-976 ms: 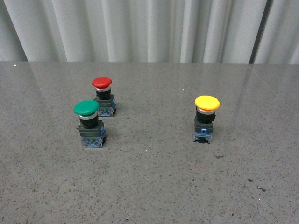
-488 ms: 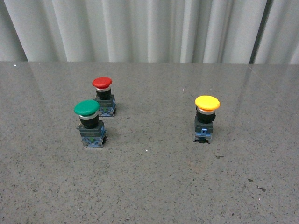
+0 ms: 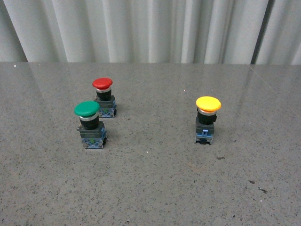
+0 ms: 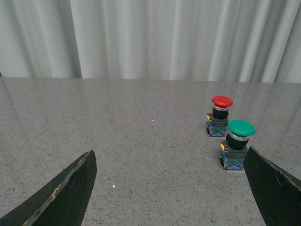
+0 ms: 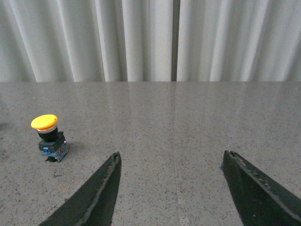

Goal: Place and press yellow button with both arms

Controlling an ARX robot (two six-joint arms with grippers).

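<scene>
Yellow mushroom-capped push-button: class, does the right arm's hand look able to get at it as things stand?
Probably yes. The yellow mushroom-capped push-button stands upright and alone on the grey speckled table; the right hand is open, with nothing between them, though the button sits off to one side of it.

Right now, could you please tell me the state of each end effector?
Left end effector: open, holding nothing.
Right end effector: open, holding nothing; the yellow button stands apart from it on the table.
</scene>
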